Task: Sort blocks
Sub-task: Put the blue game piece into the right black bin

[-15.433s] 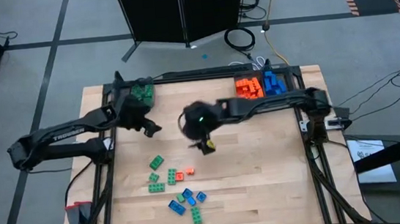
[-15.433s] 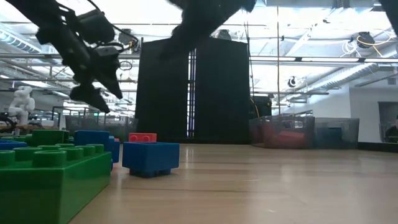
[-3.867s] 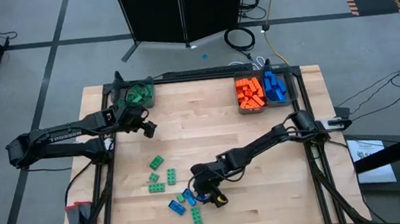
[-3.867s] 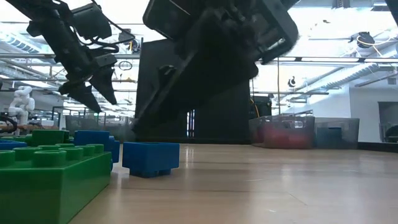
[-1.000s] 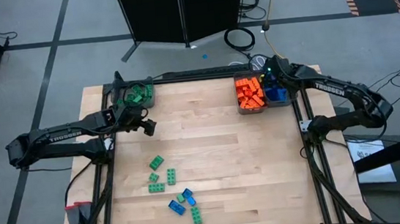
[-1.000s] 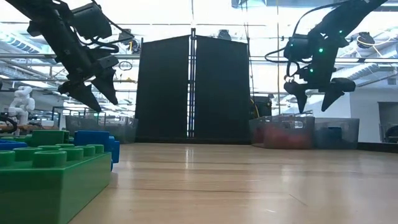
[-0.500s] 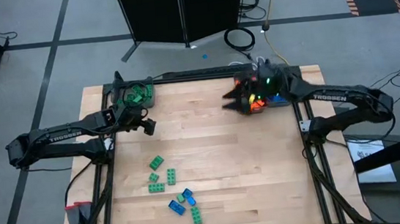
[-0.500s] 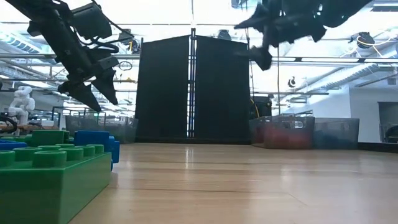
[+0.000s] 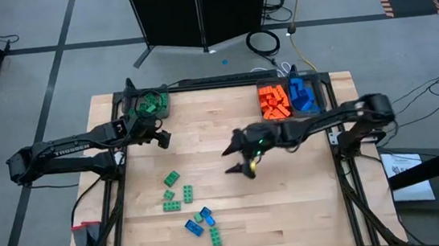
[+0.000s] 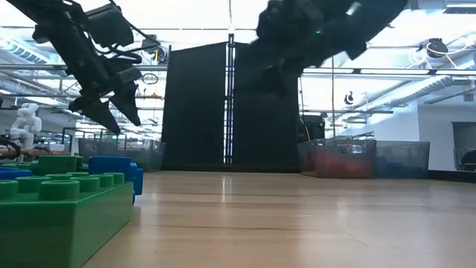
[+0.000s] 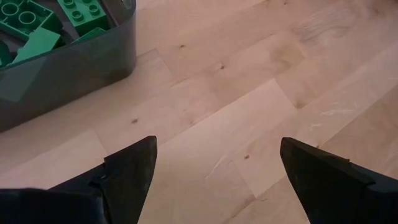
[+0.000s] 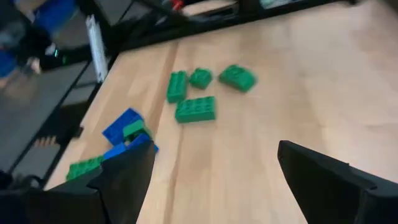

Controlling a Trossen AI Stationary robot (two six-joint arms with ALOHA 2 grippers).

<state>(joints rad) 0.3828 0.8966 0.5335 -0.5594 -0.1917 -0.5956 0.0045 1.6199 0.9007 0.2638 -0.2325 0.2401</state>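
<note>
Green bin (image 9: 147, 106): green blocks (image 9: 150, 103); orange, blue bins sorted.

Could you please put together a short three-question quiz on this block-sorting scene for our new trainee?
1. True or false: the right pincer holds a block.
2. Which colour of block fills the bin near the left pincer? A) orange B) green C) blue
3. Fill in: the loose blocks on the table are green and ____.

Key: 1. False; its fingers are open and empty above the table. 2. B. 3. Blue.
</note>
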